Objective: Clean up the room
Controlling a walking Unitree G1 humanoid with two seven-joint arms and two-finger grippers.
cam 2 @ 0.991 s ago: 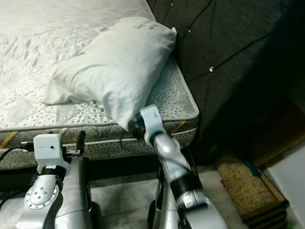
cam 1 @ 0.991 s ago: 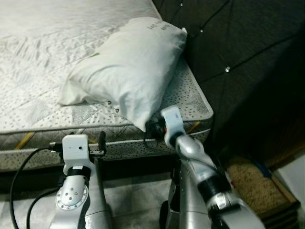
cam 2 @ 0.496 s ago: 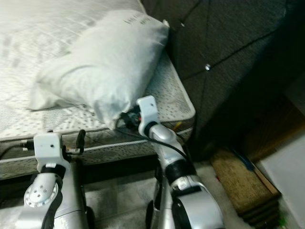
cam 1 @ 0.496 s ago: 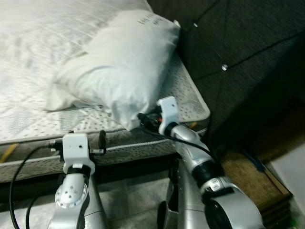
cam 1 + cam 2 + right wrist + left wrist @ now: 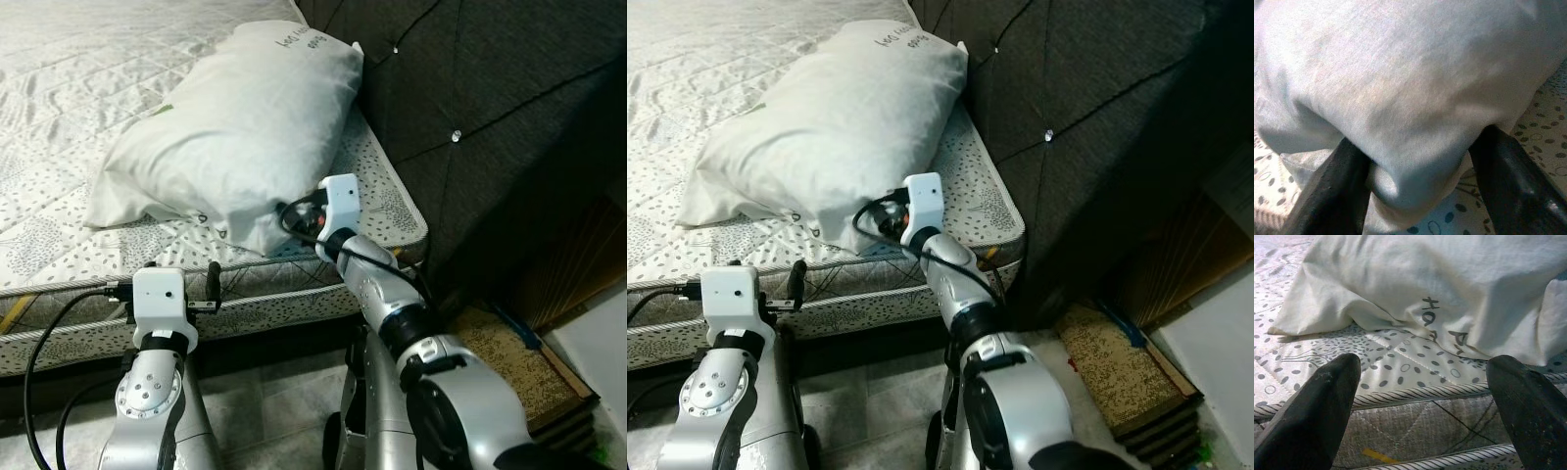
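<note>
- Lying aslant on the mattress (image 5: 59,245) near the dark tufted headboard (image 5: 490,108), the white pillow (image 5: 235,127) is being gripped at its lower corner, close to the bed's edge.
- That corner is being straddled by the right gripper (image 5: 1415,196); its two black fingers (image 5: 1327,196) are seen spread wide with the bunched fabric pressed between them, so the pillow is being held rather loosely, by cloth alone.
- A slip is being risked, in judgement: only a fold of the case is being caught, and if it is pulled towards the floor side the pillow could be dragged off the edge, or the cloth could be freed from the fingers.
- The right arm is being stretched forward and up from the shoulder, wrist bent towards the pillow.
- The left gripper (image 5: 1425,396) is being held low before the mattress side, fingers apart and empty, near the pillow yet not touching it.
</note>
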